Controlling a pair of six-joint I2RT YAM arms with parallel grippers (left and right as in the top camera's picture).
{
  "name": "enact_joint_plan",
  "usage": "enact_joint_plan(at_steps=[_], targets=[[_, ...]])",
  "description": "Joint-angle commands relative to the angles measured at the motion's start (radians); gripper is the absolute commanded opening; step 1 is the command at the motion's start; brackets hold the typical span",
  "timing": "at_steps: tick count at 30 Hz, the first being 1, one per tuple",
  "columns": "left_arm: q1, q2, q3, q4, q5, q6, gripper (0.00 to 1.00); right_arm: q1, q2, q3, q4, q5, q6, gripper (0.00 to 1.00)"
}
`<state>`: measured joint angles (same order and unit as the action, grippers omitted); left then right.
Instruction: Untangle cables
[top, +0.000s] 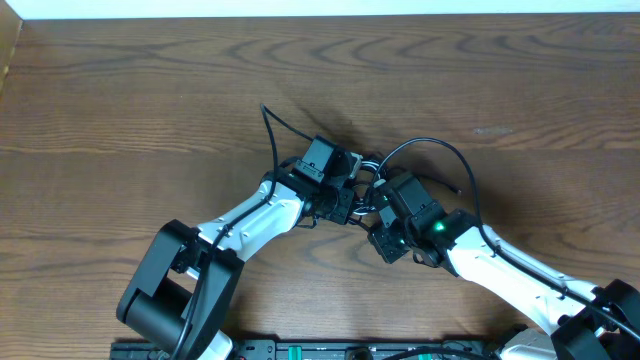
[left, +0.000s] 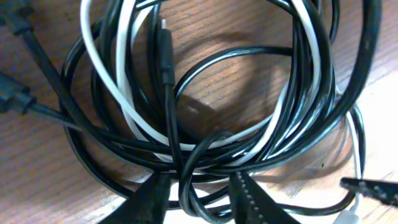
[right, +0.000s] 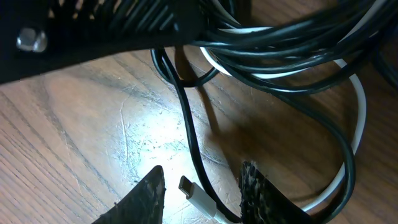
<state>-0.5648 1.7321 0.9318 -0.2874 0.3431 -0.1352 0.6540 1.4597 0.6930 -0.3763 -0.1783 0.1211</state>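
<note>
the cables (top: 425, 150) sit in one coiled heap at the middle of the table (top: 150, 80), and both arms meet over it. a few black loops stray out beyond the arms.

in the left wrist view the left gripper (left: 202, 199) is at the near rim of the coil. a small black loop (left: 205, 140) fills the gap between its two fingers. the rest of the heap spreads straight ahead of it. i cannot tell whether the fingers are pinching that loop or only standing around it.

the right gripper (right: 202, 193) is parted, with bare wood showing in the gap and nothing clamped. the white plug (right: 189, 186) lies between its fingers, slanting back toward the wrist. its white cable (right: 362, 109) curves out to the side and up into the heap. one black cord (right: 186, 118) runs lengthwise through the same gap, away toward the bundle.

the right arm is clearly the nearer to that free white end. by my reckoning, closing there takes the plug only if the black cord stays out of the bite.
</note>
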Motion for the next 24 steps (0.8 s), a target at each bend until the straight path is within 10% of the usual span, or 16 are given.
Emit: enact_joint_plan(at_steps=[1, 15, 24], targets=[[0.002, 0.013, 0.003, 0.000, -0.028, 0.004, 0.38, 0.004, 0.005, 0.013, 0.002, 0.012, -0.015, 0.36], [-0.038, 0.027, -0.047, 0.074, -0.046, -0.007, 0.38, 0.004, 0.005, 0.013, 0.002, 0.011, -0.015, 0.37], [-0.071, 0.074, -0.046, 0.107, -0.043, -0.092, 0.07, 0.004, 0.005, 0.013, -0.002, 0.012, -0.027, 0.37]])
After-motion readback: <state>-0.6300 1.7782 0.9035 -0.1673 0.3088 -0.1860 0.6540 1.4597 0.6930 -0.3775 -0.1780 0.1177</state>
